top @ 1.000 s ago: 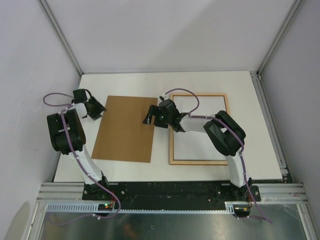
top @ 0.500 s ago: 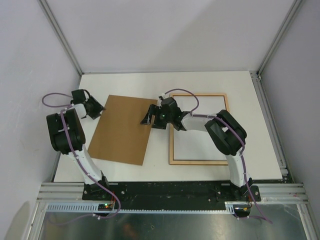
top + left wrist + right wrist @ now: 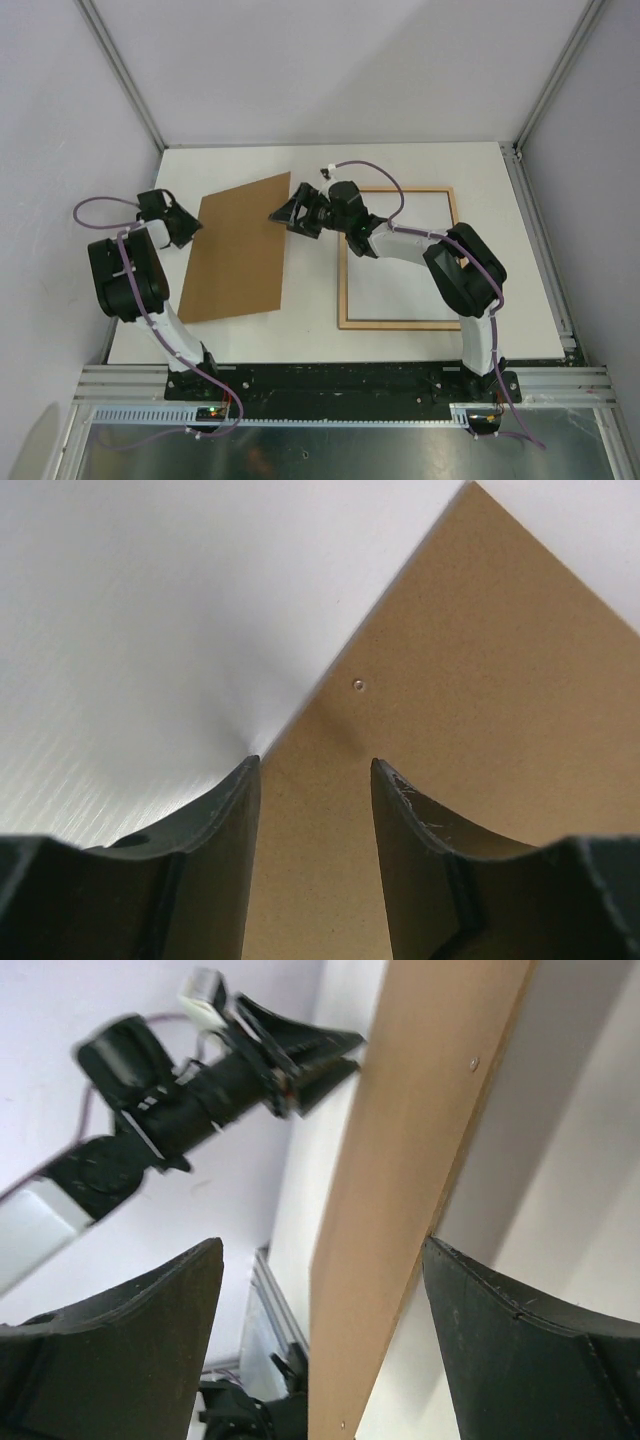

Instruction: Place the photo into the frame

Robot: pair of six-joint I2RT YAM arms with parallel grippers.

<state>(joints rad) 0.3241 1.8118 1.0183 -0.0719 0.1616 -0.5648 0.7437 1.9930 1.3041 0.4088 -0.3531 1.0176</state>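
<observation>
Top external view: a white rectangular tabletop (image 3: 400,165) carries everything, with both arm bases at its near edge.
Arms: the black-and-white left arm (image 3: 125,275) reaches to the far left. The matching right arm (image 3: 470,280) leans over the frame's far left corner towards the middle.
Board: a flat brown rectangular fibreboard panel (image 3: 235,250) sits on the left half, turned askew. Its right far corner lies by the right tool and its left far corner by the left tool. From the right wrist it stands tilted, one long edge raised off the tabletop, with a shadow beneath.
Frame: a thin-railed rectangular frame of pale wood (image 3: 400,323) lies flat on the right half, well apart from the board. White tabletop shows inside its rails.
Right tool (image 3: 287,208): the jaws stand wide apart (image 3: 322,1250) with the tilted board passing between them. The board's raised edge touches one finger and a clear gap remains to the other, so it is not clamped.
Left tool (image 3: 190,225): the fingers are parted (image 3: 315,770), pointing at the board's face beside its left edge. The board shows between them.
Cables: a purple cable (image 3: 365,175) loops over each wrist.
Stud: a small round metal stud (image 3: 358,685) sits in the board near that edge.
</observation>
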